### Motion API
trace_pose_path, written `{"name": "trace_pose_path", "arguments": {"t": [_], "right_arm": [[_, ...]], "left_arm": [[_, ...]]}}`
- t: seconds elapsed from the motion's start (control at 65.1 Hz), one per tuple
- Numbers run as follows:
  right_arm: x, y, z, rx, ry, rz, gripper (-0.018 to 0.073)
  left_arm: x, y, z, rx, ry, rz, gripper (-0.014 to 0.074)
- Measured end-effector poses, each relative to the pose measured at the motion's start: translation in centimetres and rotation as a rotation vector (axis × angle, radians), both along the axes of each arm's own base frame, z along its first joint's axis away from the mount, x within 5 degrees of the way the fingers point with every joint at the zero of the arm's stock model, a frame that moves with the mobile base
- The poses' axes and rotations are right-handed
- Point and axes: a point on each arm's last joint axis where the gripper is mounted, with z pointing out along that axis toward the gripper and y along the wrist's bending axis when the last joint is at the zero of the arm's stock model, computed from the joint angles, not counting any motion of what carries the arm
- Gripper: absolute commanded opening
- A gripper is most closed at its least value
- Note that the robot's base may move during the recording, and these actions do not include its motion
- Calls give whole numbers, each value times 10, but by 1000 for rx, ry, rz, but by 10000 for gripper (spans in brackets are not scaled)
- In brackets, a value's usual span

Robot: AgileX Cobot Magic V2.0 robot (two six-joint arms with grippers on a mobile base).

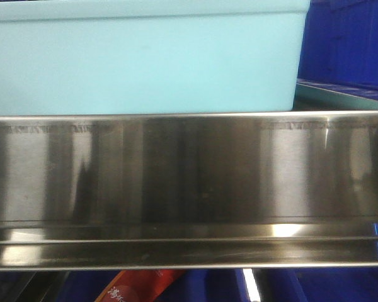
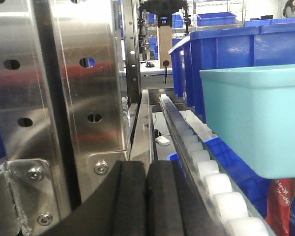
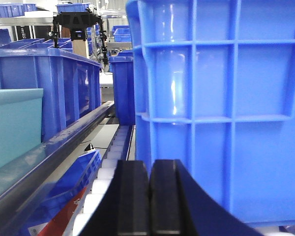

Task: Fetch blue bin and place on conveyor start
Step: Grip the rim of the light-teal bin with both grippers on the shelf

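Observation:
The blue bin [image 1: 145,56], a pale aqua tub with smooth walls, stands on a shelf just behind the shiny steel rail. Its corner and rim also show at the right of the left wrist view, blue bin [image 2: 258,118], and its wall at the left edge of the right wrist view, blue bin [image 3: 12,125]. My left gripper [image 2: 147,196] is shut with nothing between its black pads, to the left of the bin. My right gripper [image 3: 149,196] is shut and empty, to the right of the bin. The conveyor start is out of view.
A stainless-steel shelf rail [image 1: 189,182] fills the front view. Royal-blue ribbed bins [image 3: 221,108] stand close on the right, more [image 2: 221,64] behind the aqua tub. White rollers [image 2: 206,167] run along the shelf. A steel upright [image 2: 64,83] stands at the left. A red packet [image 1: 135,288] lies below.

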Motion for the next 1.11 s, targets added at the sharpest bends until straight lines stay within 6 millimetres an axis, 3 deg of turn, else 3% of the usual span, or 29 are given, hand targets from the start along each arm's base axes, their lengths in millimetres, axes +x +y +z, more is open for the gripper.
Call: {"name": "trace_pose_path", "arguments": {"t": [0.599, 1.106], "right_arm": [[0, 0, 2, -2, -17, -1, -162], [-1, 0, 7, -9, -75, -5, -162]], "left_arm": [[0, 0, 0, 0, -3, 0, -111], [-3, 0, 18, -22, -203, -1, -111]]}}
